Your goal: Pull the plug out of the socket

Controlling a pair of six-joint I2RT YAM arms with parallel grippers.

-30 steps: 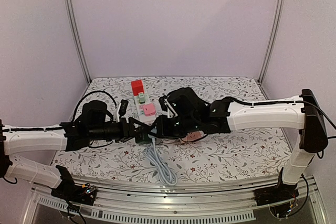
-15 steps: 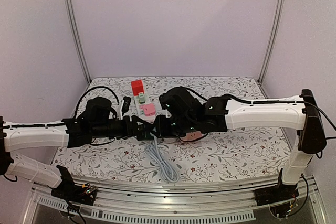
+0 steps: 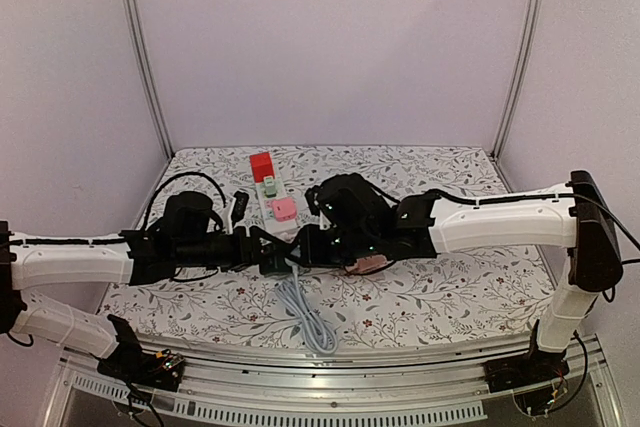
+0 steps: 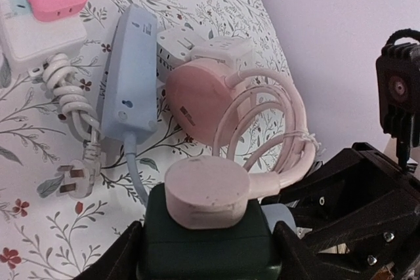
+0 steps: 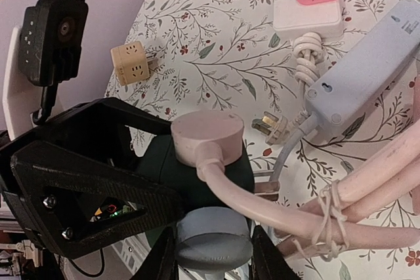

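The grey plug (image 5: pixel 213 237) sat in the side of the dark green socket cube (image 4: pixel 203 250) facing the right hand (image 5: pixel 213 259), held above the tabletop (image 3: pixel 450 287) between the two arms. Its pull axis appeared to run along the line between them. The right hand was closed narrowly on that plug, while the left hand (image 3: pixel 255 247), half spread, clamped the cube from the opposite side.

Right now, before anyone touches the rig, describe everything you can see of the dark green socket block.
The dark green socket block is a matte, plastic-looking cube with rounded edges, clamped at its sides by the left gripper. A round pale pink plug sits flat on its top face, cable trailing away. A grey-blue plug juts from another face, pinched by the right gripper.
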